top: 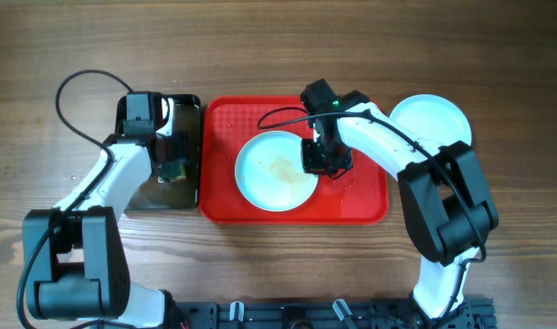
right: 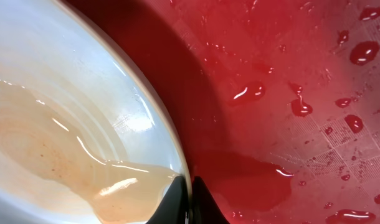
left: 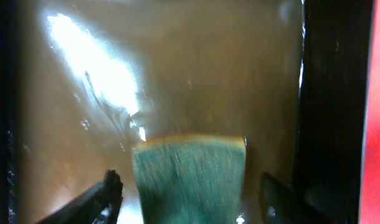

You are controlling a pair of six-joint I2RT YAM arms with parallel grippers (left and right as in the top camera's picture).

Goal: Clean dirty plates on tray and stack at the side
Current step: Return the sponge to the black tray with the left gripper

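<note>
A pale blue-white plate (top: 277,170) with a watery orange-brown smear lies on the red tray (top: 352,196). My right gripper (top: 322,157) is shut on its right rim. In the right wrist view the fingers (right: 190,199) pinch the plate (right: 65,74) edge, and brownish liquid pools beside them. The tray (right: 289,74) is wet with drops. A second plate (top: 431,119) lies on the table right of the tray. A third plate is not visible. My left gripper (top: 173,169) is open and straddles a green sponge (left: 190,177) without touching it (left: 190,205).
The sponge lies in a small black tray (top: 183,105) left of the red tray; its floor is wet and shiny (left: 84,93). The red tray's edge shows in the left wrist view (left: 378,93). Cables run over the table behind both arms.
</note>
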